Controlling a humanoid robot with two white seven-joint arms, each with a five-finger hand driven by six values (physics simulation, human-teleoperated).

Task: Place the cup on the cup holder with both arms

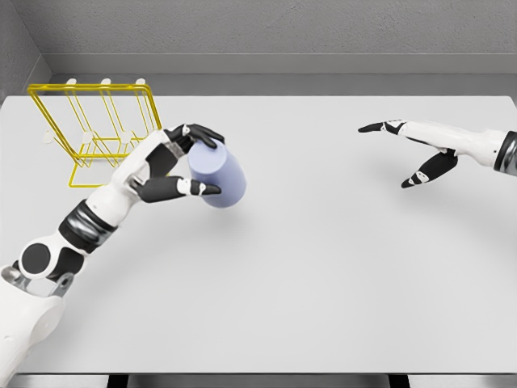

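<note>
Single head view: looked down and forward across the white table (339,275) toward the grey back wall (283,28).

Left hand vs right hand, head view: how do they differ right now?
The left hand is curled around the lavender cup, fingers over its top and thumb below; the right hand holds nothing, fingers stretched out flat. The left hand sits beside the yellow cup holder; the right hand hangs over bare table on the far side. Both share white shells with black fingers.
</note>
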